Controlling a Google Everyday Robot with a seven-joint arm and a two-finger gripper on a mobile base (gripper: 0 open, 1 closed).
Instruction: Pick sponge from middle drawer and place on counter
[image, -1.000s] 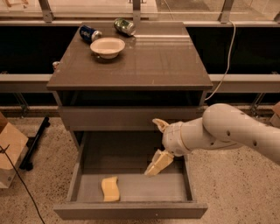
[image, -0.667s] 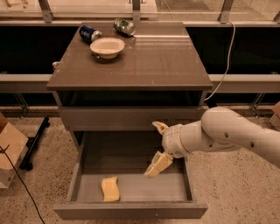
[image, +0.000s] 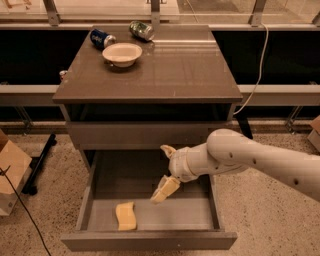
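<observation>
The task is at an early stage. The middle drawer (image: 150, 240) stands open in the lower part of the frame, but the sponge (image: 125, 216) has not been lifted. It lies flat on the drawer's grey floor, left of centre and close to the front wall, with nothing touching it.

The pincer (image: 160, 174) hangs inside the drawer opening, right of the sponge and a little farther back, on the white arm (image: 250, 157) that reaches in from the right edge. Its two beige fingers are spread wide apart and hold nothing. The lower finger points down toward the floor, near the sponge but clear of it.

What is left, as I judge it: move the pincer left over the sponge, close on it, raise it out, and set it on the table (image: 190, 70) above.

The sponge's long axis runs nearly top to bottom in the frame, front to back in the drawer, leaning slightly. Its short ends face the drawer front and rear.

On the table, a white bowl (image: 122, 53) and two cans (image: 102, 37) sit at the upper left.
</observation>
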